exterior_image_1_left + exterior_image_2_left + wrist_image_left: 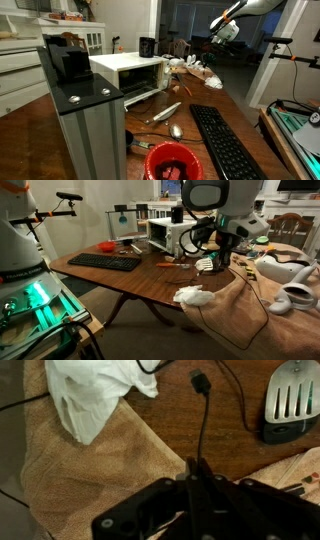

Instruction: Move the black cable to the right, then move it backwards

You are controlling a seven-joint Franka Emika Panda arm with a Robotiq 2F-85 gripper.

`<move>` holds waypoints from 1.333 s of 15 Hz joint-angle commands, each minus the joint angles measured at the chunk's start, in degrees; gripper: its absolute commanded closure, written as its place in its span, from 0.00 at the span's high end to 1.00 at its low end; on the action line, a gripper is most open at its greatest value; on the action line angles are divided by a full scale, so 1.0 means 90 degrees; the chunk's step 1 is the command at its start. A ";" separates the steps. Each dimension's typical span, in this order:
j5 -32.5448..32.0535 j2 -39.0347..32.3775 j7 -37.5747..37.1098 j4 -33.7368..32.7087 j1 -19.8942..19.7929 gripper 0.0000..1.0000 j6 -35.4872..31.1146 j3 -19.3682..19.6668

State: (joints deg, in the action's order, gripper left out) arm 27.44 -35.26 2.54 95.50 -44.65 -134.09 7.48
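- Running from the gripper [195, 474] out across the bare table [235, 448], the cable [205, 420] ends in a small plug [200, 380].
- Fingers are pressed together on the cable, pinching it near that plug end.
- White cloth [95, 395] lies near the plug, apart from it, partly on a brown towel [90, 480].
- Slotted spatula [290, 405] rests on the table on the cable's other side, not touching it.
- In an exterior view, the keyboard [105, 262] and microwave [163, 232] sit well apart from the gripper.
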 commanded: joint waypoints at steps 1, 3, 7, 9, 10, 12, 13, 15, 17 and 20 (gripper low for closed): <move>0.0077 0.0477 0.0368 0.0624 0.0014 0.01 -0.0085 -0.0008; -0.0005 0.0605 0.0692 0.0793 0.0013 0.01 -0.0090 0.0009; -0.0077 0.0790 0.1465 0.1129 -0.0001 0.01 -0.0139 0.0015; -0.0154 0.0808 0.1783 0.1271 0.0023 0.01 -0.0173 0.0040; -0.0195 0.0820 0.1934 0.1344 0.0030 0.01 -0.0203 0.0050; -0.0392 0.0851 0.2256 0.1527 0.0065 0.01 -0.0295 0.0081; -0.0517 0.0854 0.2398 0.1607 0.0085 0.01 -0.0376 0.0089; -0.0748 0.0894 0.2673 0.1792 0.0111 0.01 -0.0582 0.0069; -0.0915 0.0987 0.2947 0.2051 0.0142 0.01 -0.0947 0.0016; -0.1079 0.1186 0.3394 0.2493 0.0159 0.01 -0.1519 -0.0106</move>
State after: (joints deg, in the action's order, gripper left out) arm 19.39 -27.98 29.56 112.33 -43.63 -143.07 7.25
